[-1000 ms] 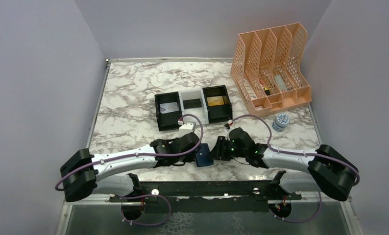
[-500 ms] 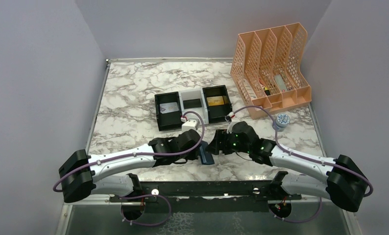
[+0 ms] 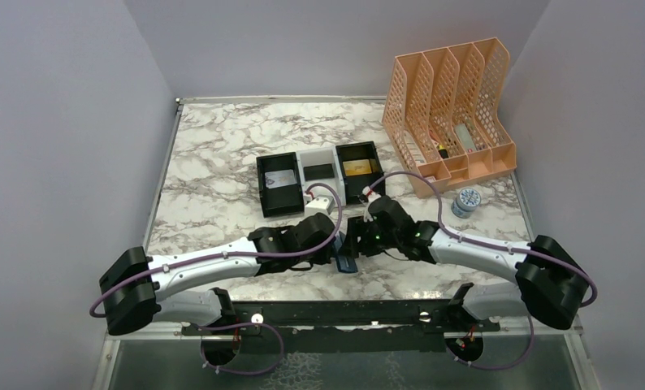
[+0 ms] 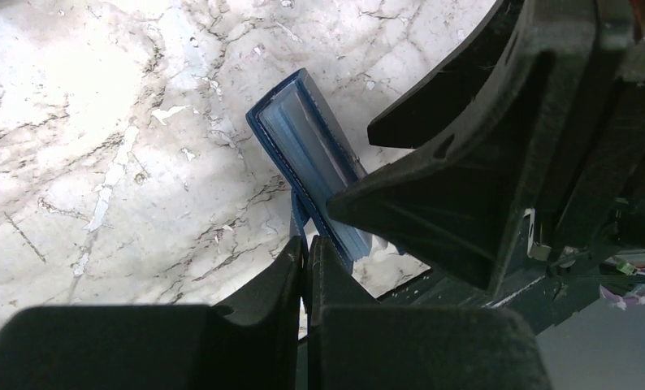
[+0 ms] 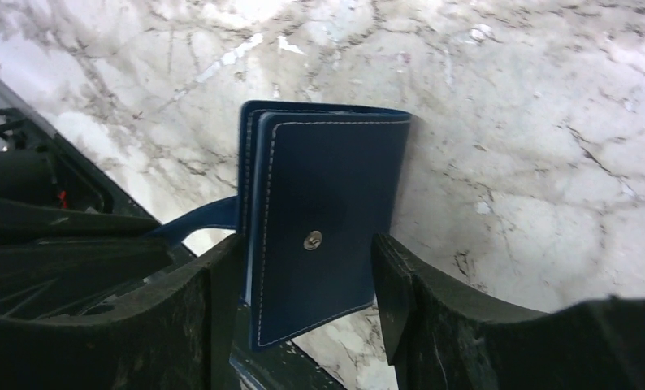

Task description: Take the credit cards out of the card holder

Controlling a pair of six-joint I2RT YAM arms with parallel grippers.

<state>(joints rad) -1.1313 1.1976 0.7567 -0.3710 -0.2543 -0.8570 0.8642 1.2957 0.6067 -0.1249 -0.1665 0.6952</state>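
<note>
Tipped up from flat, the card holder point(image 5: 327, 236) stands on edge. Steadying it, the left fingers point(image 4: 291, 276) pinch shut on its tab point(image 4: 297, 221); the right fingers point(image 5: 392, 301), spread, bracket its sides, grip unclear.

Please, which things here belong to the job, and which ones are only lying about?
Job: card holder, silver card, dark card, gold card.
Lying about: tray under the cards, file rack, small round tin.
</note>
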